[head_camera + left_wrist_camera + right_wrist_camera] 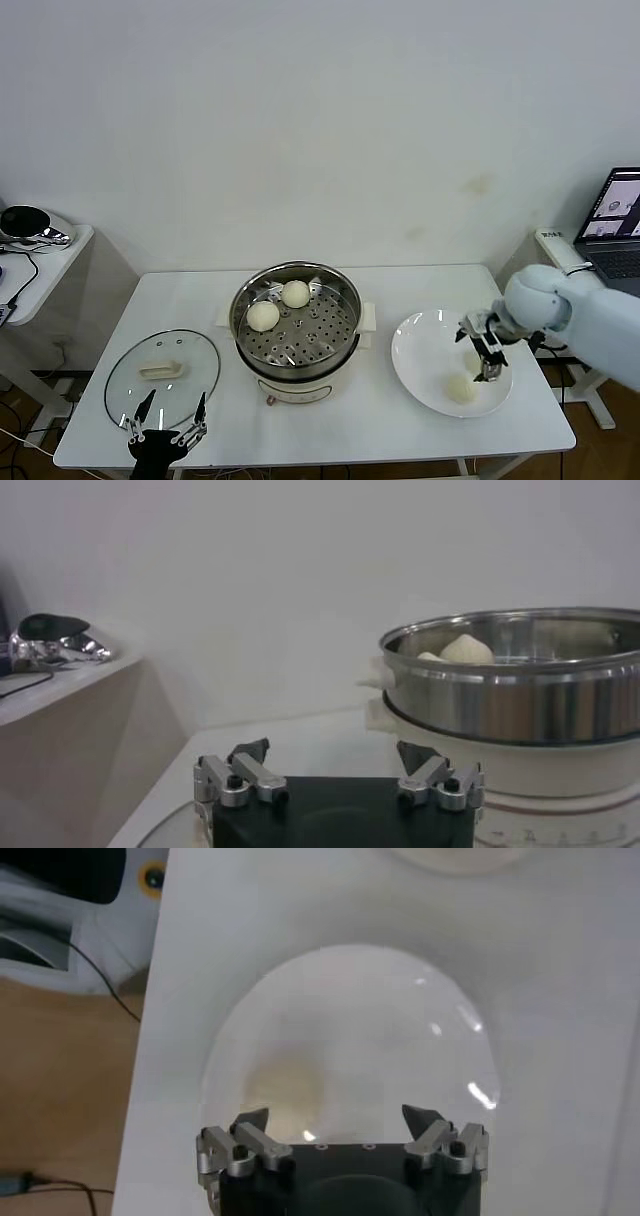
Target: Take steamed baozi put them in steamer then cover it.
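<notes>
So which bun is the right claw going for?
Start at the steel steamer mid-table and look to its right, to the white plate. The open right claw hovers over it, just above a baozi at the plate's near side, unlike the two buns already inside the steamer.

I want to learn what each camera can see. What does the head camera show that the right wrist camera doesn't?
Only the head view shows the steamer with two steamed baozi in it, the cover lying on the table, the left end effector open near the cover, and a laptop. Both views show the floor beside the table. Both show the white plate with a bun on it and the open right end effector above it.
</notes>
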Robot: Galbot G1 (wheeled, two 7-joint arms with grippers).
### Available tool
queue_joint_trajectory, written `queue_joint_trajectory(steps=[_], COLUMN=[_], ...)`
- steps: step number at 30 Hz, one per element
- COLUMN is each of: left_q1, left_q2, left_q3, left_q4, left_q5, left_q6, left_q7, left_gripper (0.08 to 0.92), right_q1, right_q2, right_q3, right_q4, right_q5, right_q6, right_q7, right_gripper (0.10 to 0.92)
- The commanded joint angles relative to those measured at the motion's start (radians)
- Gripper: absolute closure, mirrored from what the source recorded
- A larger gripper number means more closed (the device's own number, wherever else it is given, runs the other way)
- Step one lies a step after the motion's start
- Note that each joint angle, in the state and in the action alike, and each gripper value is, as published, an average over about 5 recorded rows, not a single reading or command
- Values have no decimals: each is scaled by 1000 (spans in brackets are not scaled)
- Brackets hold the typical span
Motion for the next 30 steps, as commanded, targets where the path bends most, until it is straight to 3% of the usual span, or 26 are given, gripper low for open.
queue_joint_trajectory(steps=[1,18,22,30], left_q1=[2,-7,-9,-12], left_q2=[-2,-2,-1,0], left_q3=[-1,-3,-3,-4], left_q4=[1,15,19,21], left_q5=[2,-1,-2,-4], left_q6=[-2,-5,-5,-4], left_q7=[0,0,0,0], left_gripper=[177,177,177,177], right_q1=[-175,-198,-200,-174], right_q2=[-7,86,102,107], right_q3=[95,98,96,98], right_q4=[-34,-132,-143,-138], right_q5=[-68,-78,-75,-55], right_q6=[17,25,22,23], right_q7=[6,35,36,29], right_gripper=[203,224,281,478])
